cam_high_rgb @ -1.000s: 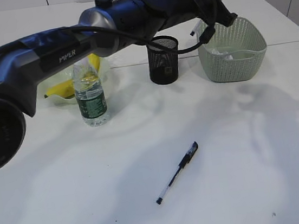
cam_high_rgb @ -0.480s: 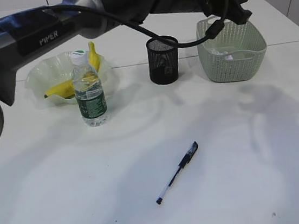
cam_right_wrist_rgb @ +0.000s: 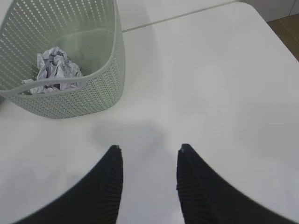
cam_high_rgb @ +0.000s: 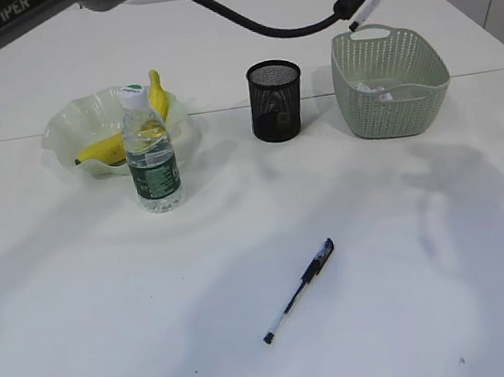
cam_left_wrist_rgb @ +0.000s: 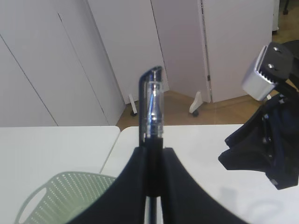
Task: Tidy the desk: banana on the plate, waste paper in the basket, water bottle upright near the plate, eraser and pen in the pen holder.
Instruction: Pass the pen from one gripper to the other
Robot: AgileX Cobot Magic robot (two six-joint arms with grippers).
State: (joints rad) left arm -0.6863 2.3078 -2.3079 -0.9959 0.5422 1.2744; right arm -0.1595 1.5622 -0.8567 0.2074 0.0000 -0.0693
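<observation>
Exterior view: the desk [cam_high_rgb: 413,297] is a broad, matte white tabletop with a thin seam running across it behind the objects, and soft grey shadows of the arms fall over its near half; pale panelled walls close the room behind. On the left sits the plate [cam_high_rgb: 61,134], a translucent pale green glass dish with a ruffled, wavy rim, and the curved yellow banana [cam_high_rgb: 105,149] lies in it, one dark tip pointing up. Just in front of the plate the water bottle [cam_high_rgb: 152,159] stands upright, clear ribbed plastic with a white cap and dark green label. Near the middle stands the pen holder [cam_high_rgb: 275,101], a black mesh cylinder, and to its right the basket [cam_high_rgb: 392,79], sage green woven-look plastic with handle cutouts; the right wrist view shows a crumpled ball of waste paper [cam_right_wrist_rgb: 55,67] inside it. A black-capped pen [cam_high_rgb: 299,290] with a clear barrel lies slantwise on the open desk, well apart from everything. The left gripper [cam_left_wrist_rgb: 153,161], raised high above the basket, has its dark jaws pressed on a second pen [cam_left_wrist_rgb: 153,109] with a glossy clear barrel and dark clip. The right gripper [cam_right_wrist_rgb: 148,163] hovers over bare desk beside the basket, its ribbed jaws spread and holding nothing.
</observation>
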